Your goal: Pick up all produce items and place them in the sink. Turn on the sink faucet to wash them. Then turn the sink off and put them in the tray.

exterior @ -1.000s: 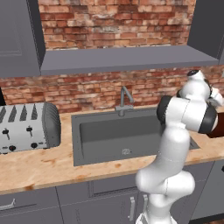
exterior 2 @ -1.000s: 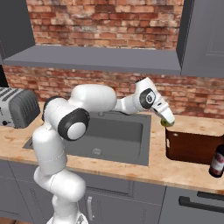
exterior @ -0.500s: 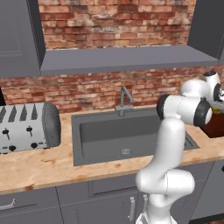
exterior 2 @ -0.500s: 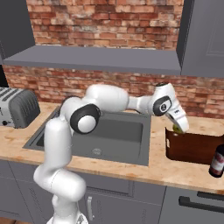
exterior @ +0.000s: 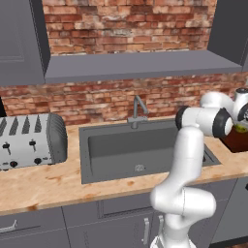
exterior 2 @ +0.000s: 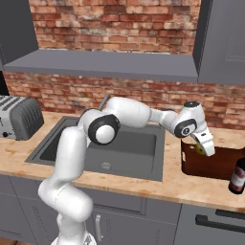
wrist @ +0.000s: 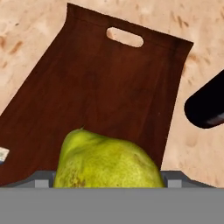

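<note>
Brick backs the wooden counter (exterior 2: 143,184), where the arm reaches far to its right. At the gripper (exterior 2: 206,147) the fingers are hidden by the fruit and cut by the frame in the hand view, so their spread cannot be measured; the yellow-green fruit (wrist: 107,162) fills the space where they would rise, and in the right base view it sits as a small green patch at the tip of the gripper, so it appears held there, above the tray. How far above cannot be judged. Below it lies the dark reddish-brown tray (wrist: 100,83), with a handle slot at its far end; in the left base view only a corner of it (exterior: 238,138) peeks past the white wrist at the frame's edge. Just beside the tray a dark bottle (exterior 2: 237,175) stands on the counter, cut off by the right edge; in the hand view it shows as a black shape partly out of frame. Left of the tray is the dark grey sink (exterior: 121,155) with its round drain, the arm's links crossing in front of its right part. Behind the basin stands the faucet (exterior: 137,111), largely hidden by the arm in the right base view. Well apart, at the counter's left end, sits a toaster (exterior: 31,140).
</note>
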